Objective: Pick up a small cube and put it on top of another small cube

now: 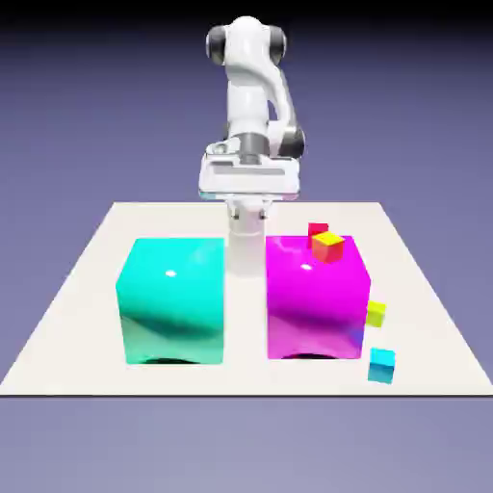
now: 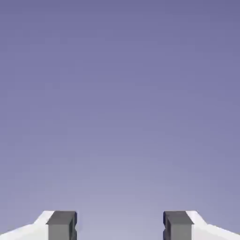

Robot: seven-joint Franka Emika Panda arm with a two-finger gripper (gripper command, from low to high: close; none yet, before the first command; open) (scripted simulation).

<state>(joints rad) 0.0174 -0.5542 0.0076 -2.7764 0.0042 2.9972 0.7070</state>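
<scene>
Nearest the camera, a tiny cyan cube is positioned on the table at 4 o'clock. Clock positions refer to the exterior view, centred on the table, with 12 at its far edge. The lime cube, the task's small cube, is located at 3 o'clock, immediately beside the outer side of the large glossy magenta block. That block occupies the inner 3 o'clock position. An orange cube with a yellow top appears seated on the block's upper face, at 2 o'clock. A red cube is partly hidden behind it, between 1 and 2 o'clock. The large teal block stands at 9 o'clock. The gripper is at 12 o'clock, raised, jaws wide apart, holding nothing; plain backdrop shows between the fingertips.
</scene>
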